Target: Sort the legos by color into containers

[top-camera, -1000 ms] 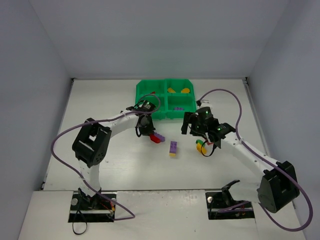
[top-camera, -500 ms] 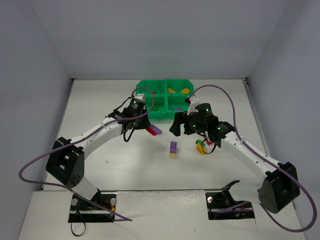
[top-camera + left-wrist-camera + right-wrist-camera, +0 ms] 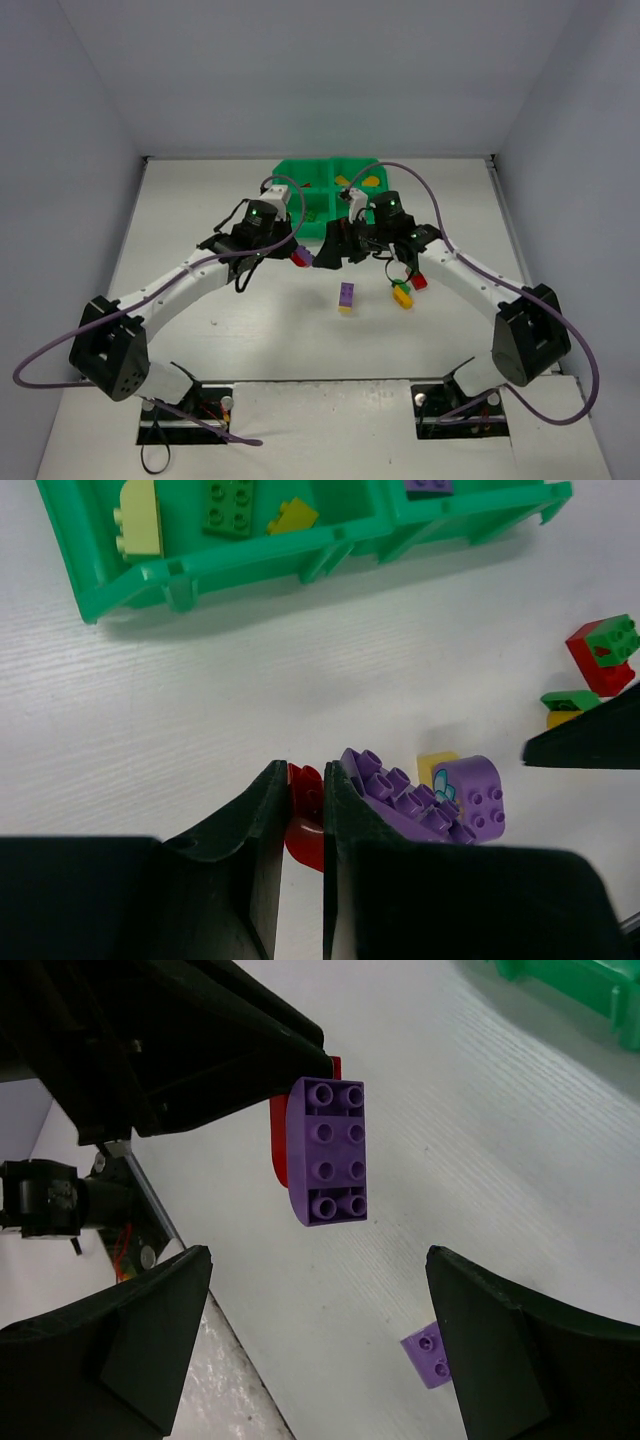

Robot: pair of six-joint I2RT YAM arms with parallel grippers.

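My left gripper [image 3: 296, 253] is shut on a red brick [image 3: 305, 825] that has a purple studded brick [image 3: 400, 798] stuck to its side, and holds the pair above the table. In the right wrist view the purple brick [image 3: 328, 1150] and red brick [image 3: 280, 1155] hang just ahead of my right gripper [image 3: 318, 1260], which is wide open and empty. In the top view the right gripper [image 3: 326, 256] faces the left one, close to the held pair. The green tray [image 3: 300, 178] sits behind both. A purple-on-yellow brick [image 3: 346, 297] lies on the table.
A cluster of yellow, green and red bricks [image 3: 406, 289] lies right of the purple-on-yellow brick. The tray [image 3: 250, 565] holds a pale yellow brick [image 3: 140, 520], a green brick [image 3: 230, 502] and a purple brick [image 3: 430, 485]. Grey walls enclose the table.
My left arm has lifted the red-and-purple pair. My right gripper has moved left from the yellow-green cluster to face the held pair.
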